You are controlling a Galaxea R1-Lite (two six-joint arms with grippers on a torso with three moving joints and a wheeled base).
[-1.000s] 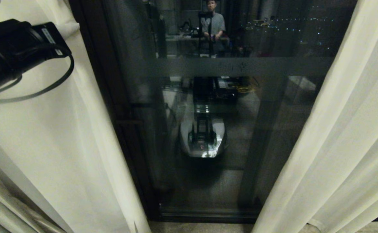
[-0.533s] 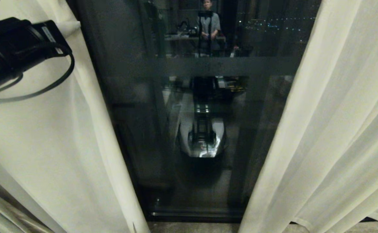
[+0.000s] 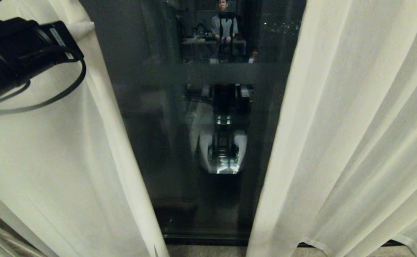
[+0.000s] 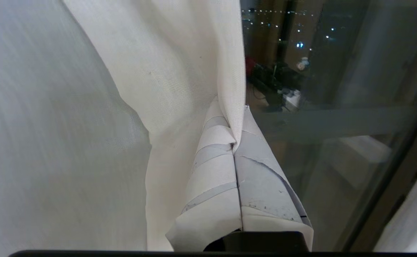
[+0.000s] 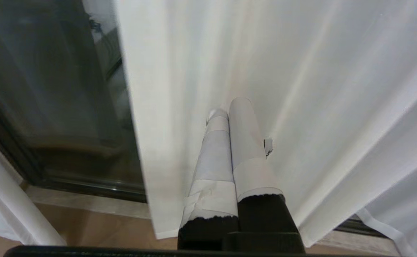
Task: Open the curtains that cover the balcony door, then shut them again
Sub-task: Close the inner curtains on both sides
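A curtain (image 4: pixel 180 71) edge is pinched between the closed left gripper (image 4: pixel 235 142) jaws. The right gripper (image 5: pixel 230 110) is shut, empty, against fabric. The door (image 3: pixel 201 142) is seen between panels.

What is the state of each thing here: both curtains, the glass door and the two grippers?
Left curtain: partly drawn, edge pinched.
Right curtain: partly drawn, hanging free.
Glass door: shut, uncovered in the middle gap.
Left gripper: shut on the left curtain.
Right gripper: shut, holding nothing.
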